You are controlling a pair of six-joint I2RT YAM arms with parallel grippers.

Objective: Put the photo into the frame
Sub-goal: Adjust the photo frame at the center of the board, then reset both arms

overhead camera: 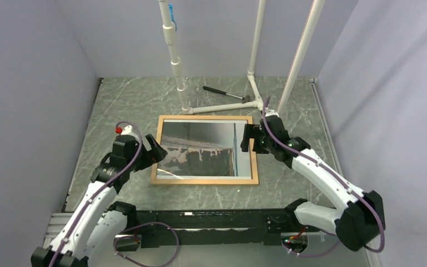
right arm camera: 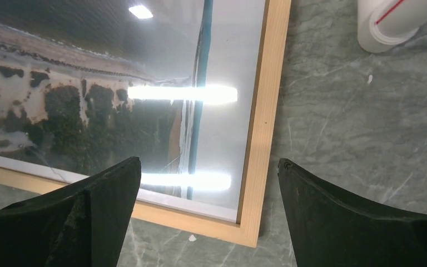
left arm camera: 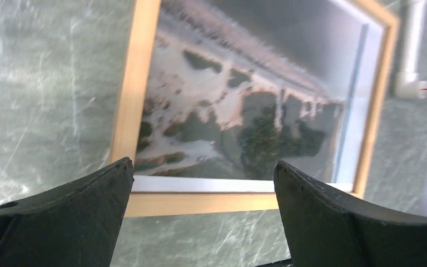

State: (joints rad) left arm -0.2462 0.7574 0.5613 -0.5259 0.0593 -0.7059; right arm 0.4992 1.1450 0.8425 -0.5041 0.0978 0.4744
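Your photo [overhead camera: 200,150] lies flat inside the frame [overhead camera: 205,181], mid-way across the table [overhead camera: 289,183]. Your left gripper [overhead camera: 157,151] stands at the frame's left edge, your right gripper [overhead camera: 248,138] at its right edge. Both have jaws spread apart, gripping nothing.

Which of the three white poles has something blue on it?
The left pole. It has a blue clip near its top, while the middle pole is plain white all the way up and the right pole has a thin red line along it.
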